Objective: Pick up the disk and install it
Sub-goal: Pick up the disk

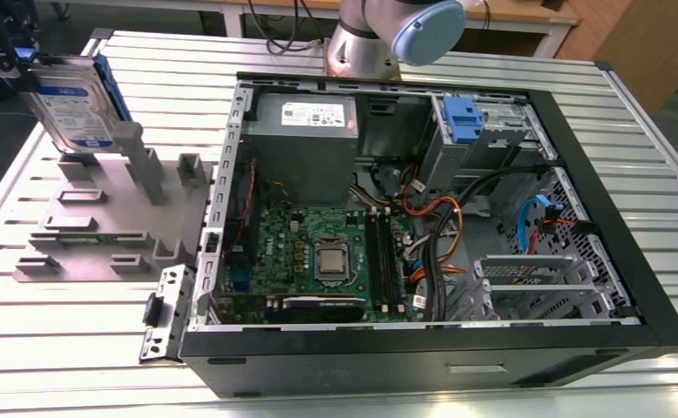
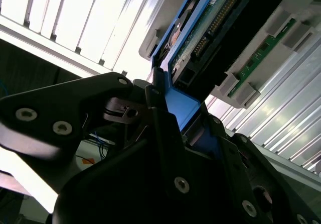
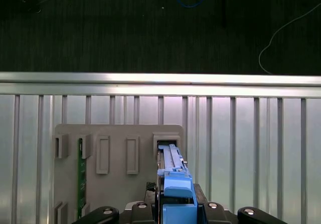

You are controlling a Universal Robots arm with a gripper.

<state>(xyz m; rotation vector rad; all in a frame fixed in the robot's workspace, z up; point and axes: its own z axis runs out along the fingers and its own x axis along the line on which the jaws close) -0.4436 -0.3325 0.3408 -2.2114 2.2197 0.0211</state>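
the hand (image 2: pixel 173 103) is closed on the disk (image 1: pixel 70 104), and it grips the disk by the blue rail (image 3: pixel 173 184) at the upper edge. in the second wrist view the black fingers press on this blue plastic from both sides.

the disk stands upright at the exterior view's left, over the far slot of the grey holder (image 1: pixel 95 218) that lies on the slatted desk (image 1: pixel 618 131). its lower edge is at the slot or just above it; i cannot tell if it is fully out. the open computer case (image 1: pixel 432 357) lies well apart from it, toward the exterior view's right.

i judge the disk to be stiff and rather heavy for such a flat thing. the metal faces look smooth, so they are probably slippery. the green board and the connector pins on one side are bare and should not be pressed. it is also likely sensitive to a knock. the blue rail seems the right place to hold, but the plastic may bend a little, so the disk could swing or tilt under its own weight.
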